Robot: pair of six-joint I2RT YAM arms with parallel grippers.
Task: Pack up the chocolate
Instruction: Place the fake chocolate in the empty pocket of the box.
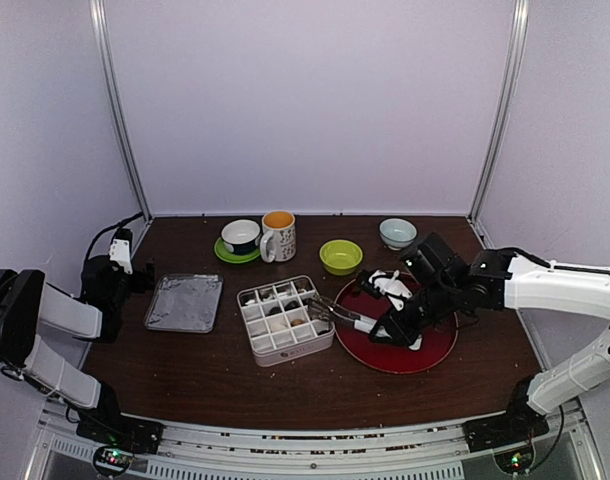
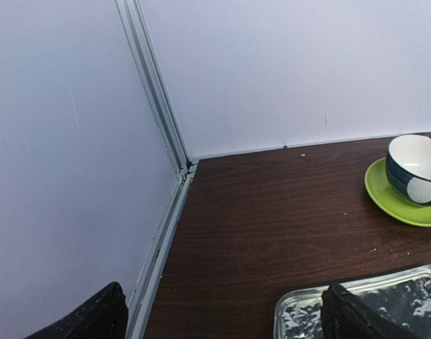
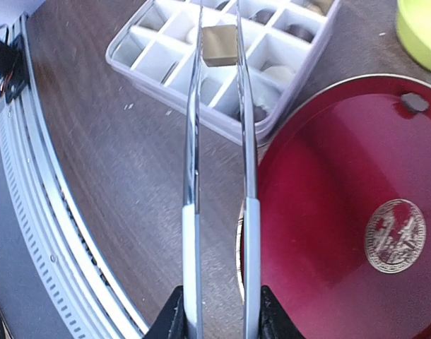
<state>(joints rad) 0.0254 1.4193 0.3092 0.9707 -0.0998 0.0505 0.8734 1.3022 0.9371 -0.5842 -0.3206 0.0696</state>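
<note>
Right tool (image 3: 219, 318) clamped partway on metal tongs (image 3: 191, 176) — the tong tips pinch a brown cube chocolate (image 3: 220, 45) just above the divided tray (image 3: 127, 62), over its middle cells. Other chocolates (image 3: 298, 31) sit in tray cells. Red plate (image 3: 328, 212) right of the tray. Left tool (image 2: 226, 318) spread wide, holding nothing — well left of the tray.

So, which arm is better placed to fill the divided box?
Right. The right gripper holds tongs pinching a chocolate cube over the divided box; the left gripper is open, by the foil tray.
</note>
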